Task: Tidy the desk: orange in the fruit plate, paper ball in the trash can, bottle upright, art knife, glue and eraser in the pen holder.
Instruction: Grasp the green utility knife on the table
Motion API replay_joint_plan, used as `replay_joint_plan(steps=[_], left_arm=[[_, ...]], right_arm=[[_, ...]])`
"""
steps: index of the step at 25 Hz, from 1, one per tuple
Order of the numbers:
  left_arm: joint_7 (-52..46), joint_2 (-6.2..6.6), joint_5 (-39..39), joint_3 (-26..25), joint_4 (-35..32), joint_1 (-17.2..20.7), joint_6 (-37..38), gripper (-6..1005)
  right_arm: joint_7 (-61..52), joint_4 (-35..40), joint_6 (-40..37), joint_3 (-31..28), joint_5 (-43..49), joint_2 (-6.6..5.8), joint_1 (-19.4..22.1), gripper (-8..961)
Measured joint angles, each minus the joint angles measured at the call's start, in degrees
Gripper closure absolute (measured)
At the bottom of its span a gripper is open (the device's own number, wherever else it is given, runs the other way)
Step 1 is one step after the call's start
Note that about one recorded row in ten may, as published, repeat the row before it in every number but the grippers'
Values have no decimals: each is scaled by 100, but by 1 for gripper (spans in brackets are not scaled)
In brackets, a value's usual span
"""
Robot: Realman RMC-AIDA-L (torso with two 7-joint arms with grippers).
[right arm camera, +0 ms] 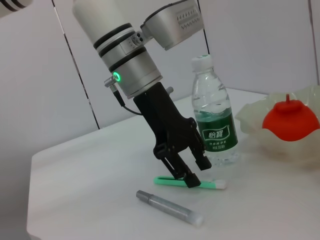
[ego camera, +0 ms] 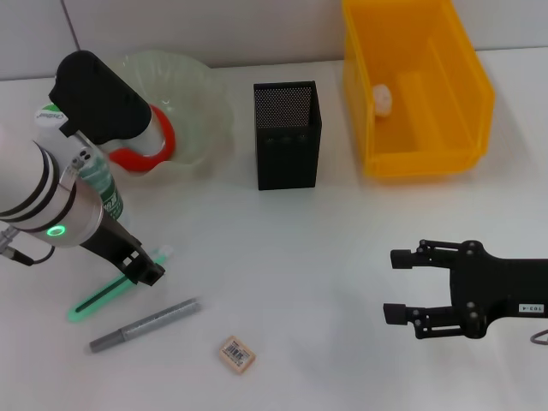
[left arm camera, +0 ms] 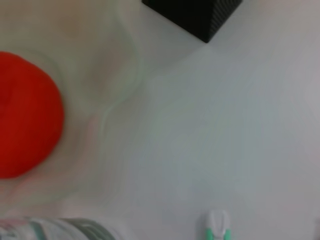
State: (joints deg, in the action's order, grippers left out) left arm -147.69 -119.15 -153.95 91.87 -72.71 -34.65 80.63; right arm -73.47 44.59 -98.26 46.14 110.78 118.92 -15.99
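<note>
Beside the upright clear plastic bottle (right arm camera: 214,115), left tool (right arm camera: 192,175) straddles the slim green-and-white knife (right arm camera: 190,183), jaws narrowly apart; closing comes next.

Trash can (ego camera: 424,128) glossy yellow plastic; pen holder (ego camera: 287,135) matt black mesh; bottle (right arm camera: 214,115) clear plastic; fruit plate (ego camera: 201,111) translucent.
</note>
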Motion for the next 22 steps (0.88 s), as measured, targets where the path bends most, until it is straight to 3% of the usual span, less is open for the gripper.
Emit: replay_joint_plan(steps=[22], left_arm=[[53, 17, -79, 42, 193, -54, -101, 497]], right_arm=[[-27, -3, -10, 9, 6, 0, -41, 151]])
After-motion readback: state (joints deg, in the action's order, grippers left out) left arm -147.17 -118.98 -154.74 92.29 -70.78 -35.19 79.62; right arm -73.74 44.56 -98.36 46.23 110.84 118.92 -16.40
